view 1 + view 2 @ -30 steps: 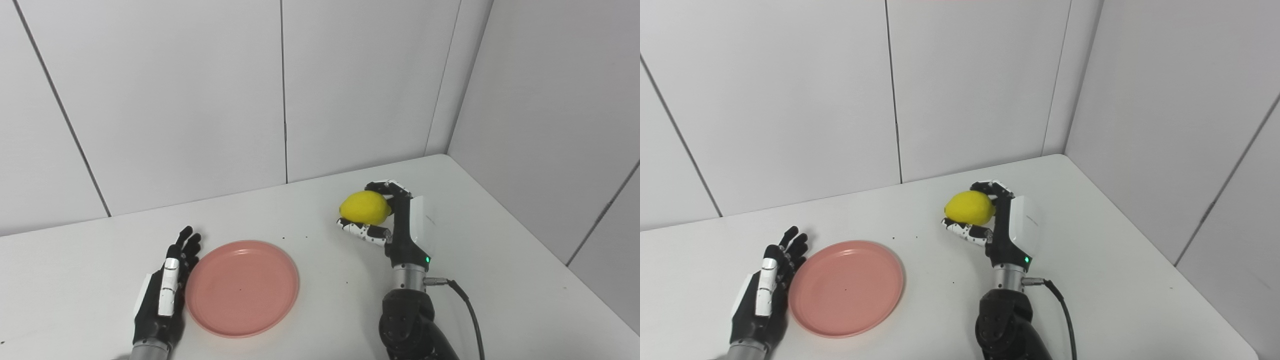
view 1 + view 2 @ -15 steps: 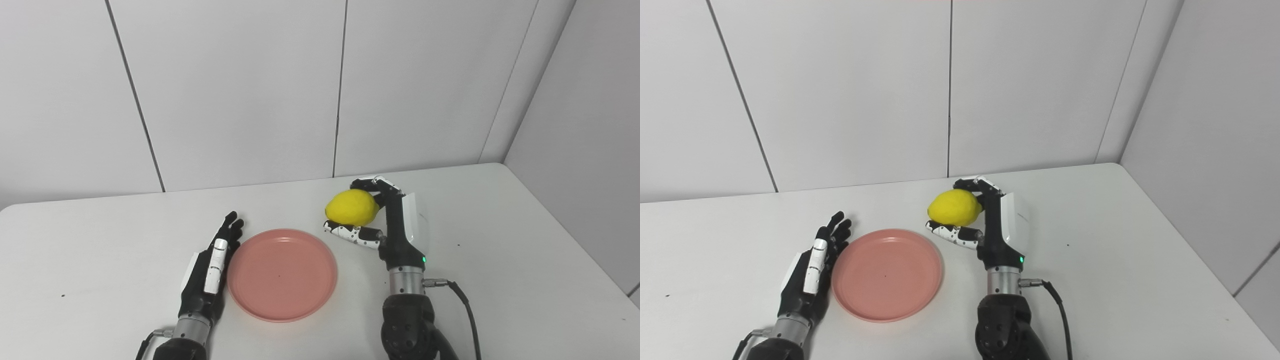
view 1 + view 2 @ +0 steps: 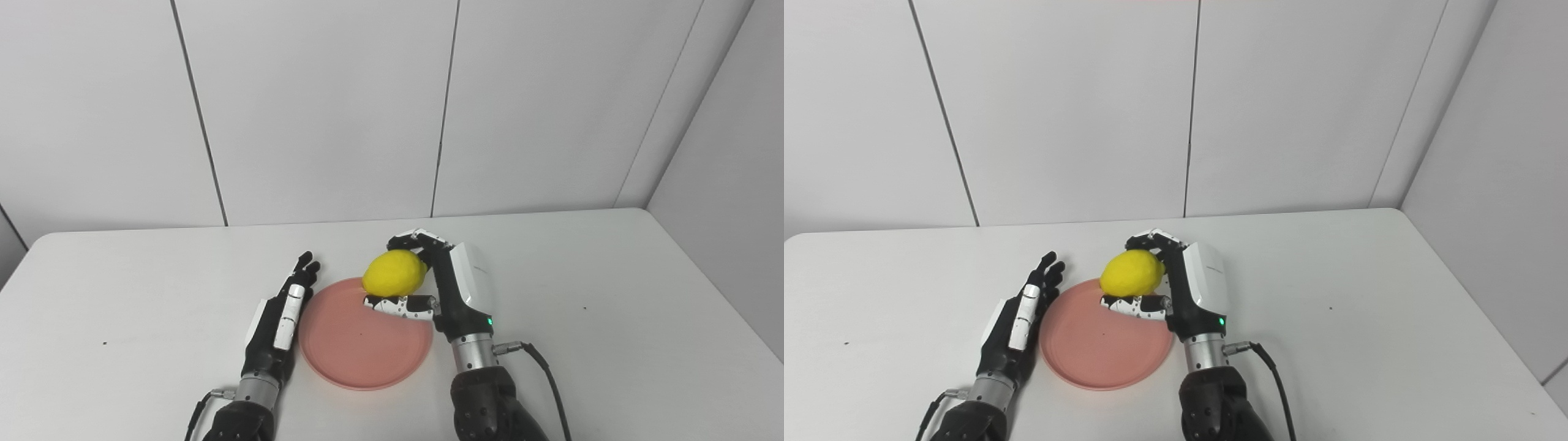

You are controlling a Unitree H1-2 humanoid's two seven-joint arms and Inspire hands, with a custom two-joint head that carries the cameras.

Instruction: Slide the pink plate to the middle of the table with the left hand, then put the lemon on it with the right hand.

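The pink plate (image 3: 358, 355) lies flat near the middle of the white table (image 3: 612, 318). My left hand (image 3: 278, 318) is open, fingers straight, its edge resting against the plate's left rim. My right hand (image 3: 441, 288) is shut on the yellow lemon (image 3: 394, 272) and holds it above the plate's far right part, thumb under it and fingers curled over its top. In the right eye view the lemon (image 3: 1130, 273) hangs over the plate (image 3: 1096, 361) next to the left hand (image 3: 1020, 321).
White wall panels (image 3: 318, 110) stand behind the table and along its right side. A black cable (image 3: 545, 380) runs from my right wrist toward the front edge. Small dark specks dot the tabletop.
The camera has swung left, shifting the whole picture. My right hand has carried the lemon leftward, from beside the plate to over its far right part. The left hand stays at the plate's rim.
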